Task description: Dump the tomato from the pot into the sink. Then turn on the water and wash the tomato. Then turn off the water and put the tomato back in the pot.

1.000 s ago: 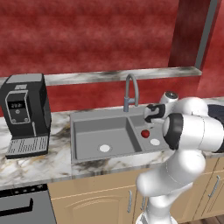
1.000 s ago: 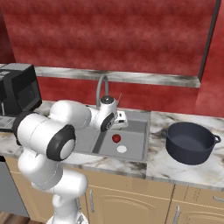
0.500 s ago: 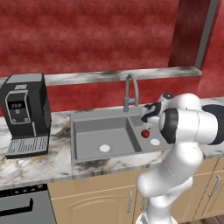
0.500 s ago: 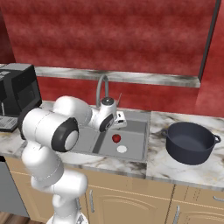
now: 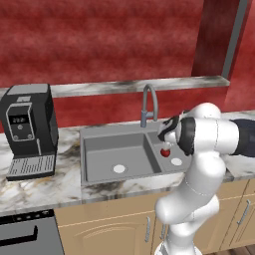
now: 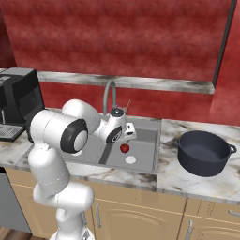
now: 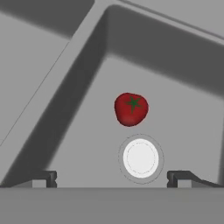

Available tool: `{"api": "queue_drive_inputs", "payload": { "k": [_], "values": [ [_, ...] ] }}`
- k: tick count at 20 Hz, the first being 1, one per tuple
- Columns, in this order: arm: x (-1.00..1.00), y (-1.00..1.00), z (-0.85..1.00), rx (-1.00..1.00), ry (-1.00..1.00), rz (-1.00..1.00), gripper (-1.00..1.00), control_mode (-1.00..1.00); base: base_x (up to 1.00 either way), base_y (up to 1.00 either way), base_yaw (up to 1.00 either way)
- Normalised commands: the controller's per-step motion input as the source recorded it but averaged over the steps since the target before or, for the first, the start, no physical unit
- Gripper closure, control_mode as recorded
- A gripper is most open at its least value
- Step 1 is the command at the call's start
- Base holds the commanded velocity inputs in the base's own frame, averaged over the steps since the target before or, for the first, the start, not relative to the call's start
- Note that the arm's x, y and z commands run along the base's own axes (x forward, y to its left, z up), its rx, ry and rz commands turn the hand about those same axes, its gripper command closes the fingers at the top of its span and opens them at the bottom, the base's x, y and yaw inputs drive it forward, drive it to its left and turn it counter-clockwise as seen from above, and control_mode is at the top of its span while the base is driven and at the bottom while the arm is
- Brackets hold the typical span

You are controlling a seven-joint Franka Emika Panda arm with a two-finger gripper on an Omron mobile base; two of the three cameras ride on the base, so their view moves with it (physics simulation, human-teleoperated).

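The tomato [image 7: 131, 108] lies on the floor of the sink's [image 7: 166, 57] right basin, just beside the round pale drain [image 7: 140, 158]. My gripper [image 7: 113, 178] hangs over it, open, with nothing between its fingertips [image 7: 43, 178]. In the left base view the gripper [image 5: 166, 143] hovers right above the tomato [image 5: 165, 152] in the sink [image 5: 109, 131]. From the right base view the gripper [image 6: 125, 139] stands over the tomato [image 6: 124, 148] without touching it. The dark pot [image 6: 204, 152] sits upright on the counter to the right of the sink [image 6: 145, 123].
The curved faucet [image 5: 148, 102] rises behind the divider between the basins, close to my hand. A black coffee machine [image 5: 27, 127] stands on the counter at the left. The left basin has its own pale drain [image 5: 119, 169].
My hand has sunk a little toward the right basin, and the elbow has swung. The tomato and the pot have not moved.
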Motion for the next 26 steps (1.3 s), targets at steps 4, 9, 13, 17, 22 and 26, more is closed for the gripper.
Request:
{"api": "queue_drive_inputs", "payload": {
  "k": [4,9,13,17,22,26],
  "values": [
    [0.0,0.0,-0.14,0.0,0.0,-0.08,-1.0,-1.0,0.0,0.0,0.0],
    [0.03,0.0,-0.06,0.0,0.0,-0.06,-1.0,-1.0,0.0,0.0,0.0],
    [0.16,0.0,-0.02,0.0,0.0,-0.04,-1.0,-1.0,0.0,0.0,0.0],
    [0.16,0.0,-0.04,0.0,0.0,-0.04,-1.0,-1.0,0.0,0.0,0.0],
    [0.08,0.0,-0.05,0.0,0.0,-0.03,-1.0,-1.0,0.0,0.0,0.0],
    [0.0,0.0,-0.14,0.0,0.0,-0.03,-1.0,-1.0,0.0,0.0,0.0]
  ]
}}
